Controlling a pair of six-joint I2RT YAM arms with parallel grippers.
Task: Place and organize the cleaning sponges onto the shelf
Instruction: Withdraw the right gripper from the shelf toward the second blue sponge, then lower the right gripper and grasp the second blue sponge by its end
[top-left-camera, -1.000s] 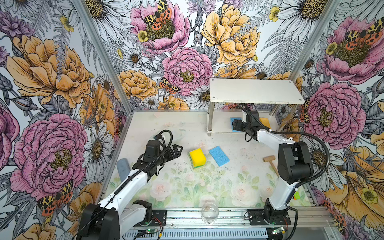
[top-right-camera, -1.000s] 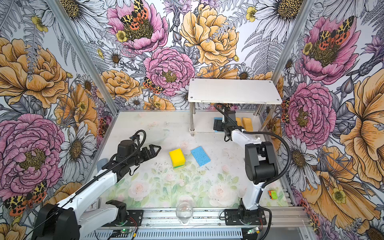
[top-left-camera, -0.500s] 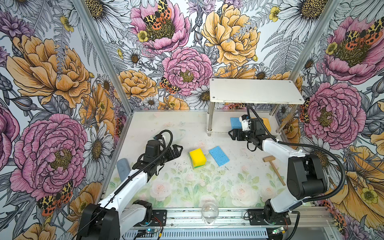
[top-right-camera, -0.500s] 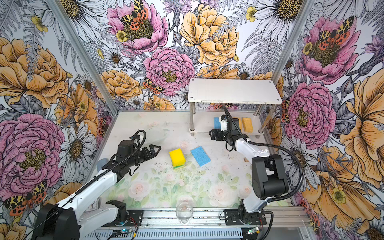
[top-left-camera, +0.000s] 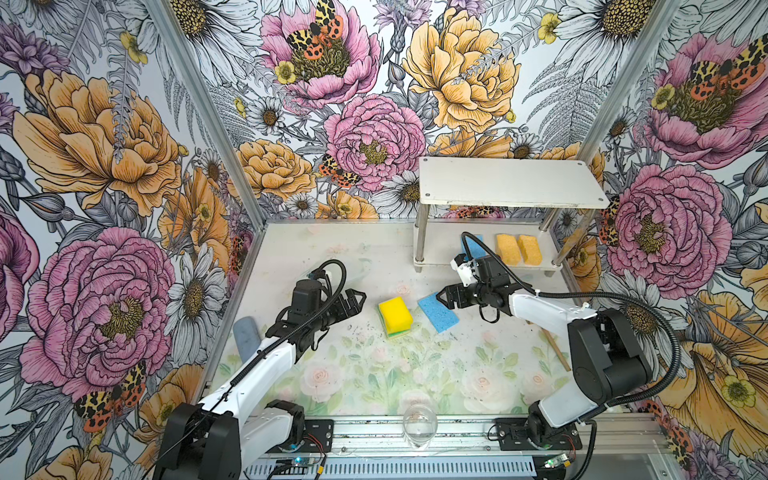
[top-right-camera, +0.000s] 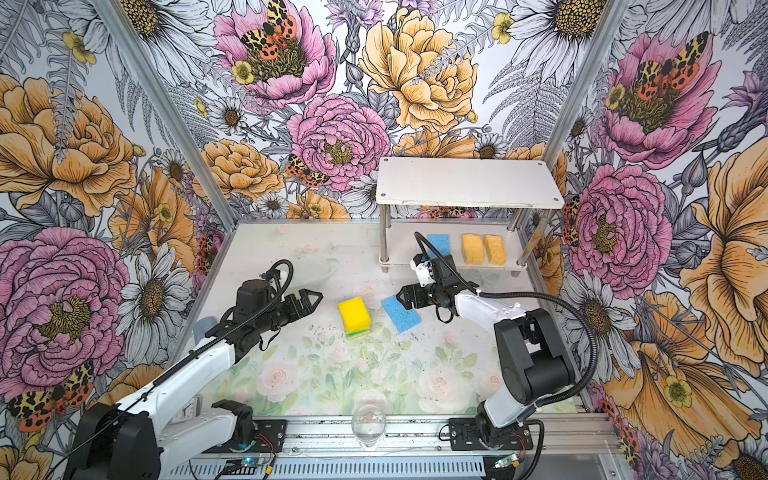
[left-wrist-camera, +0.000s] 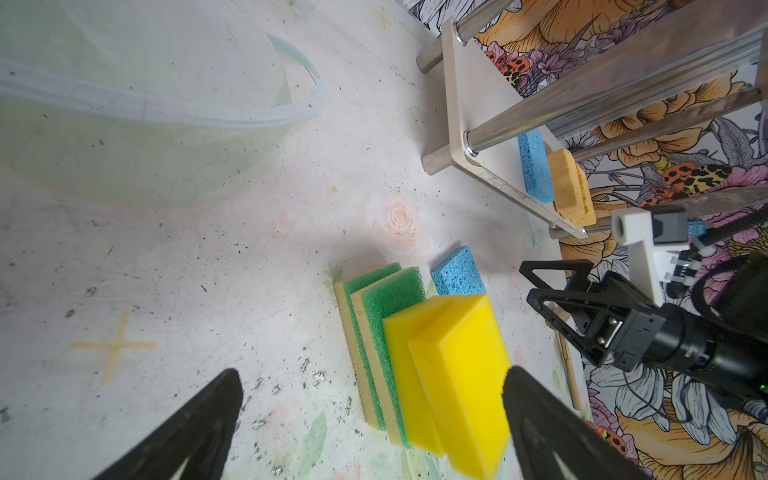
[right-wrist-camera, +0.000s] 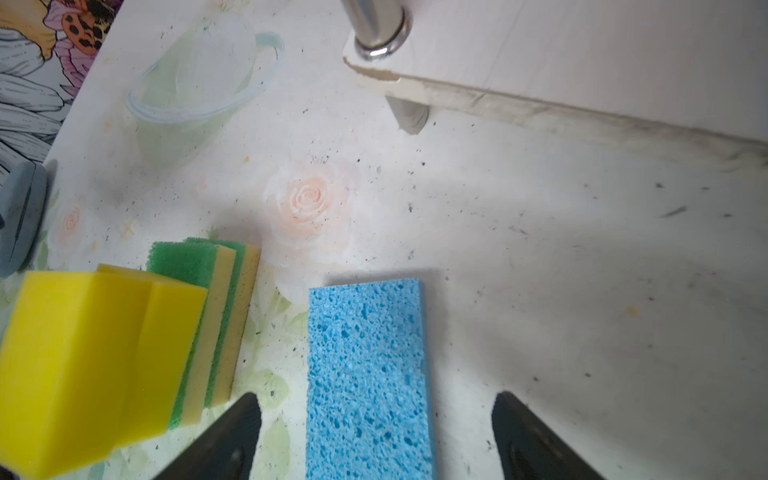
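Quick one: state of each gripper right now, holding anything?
Left gripper: open, holding nothing.
Right gripper: open, holding nothing; its jaws are above the loose blue sponge without gripping it.

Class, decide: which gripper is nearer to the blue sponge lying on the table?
Right. The right gripper is above one edge of the blue sponge, jaws open. The left gripper is beyond the yellow sponge stack, farther off.
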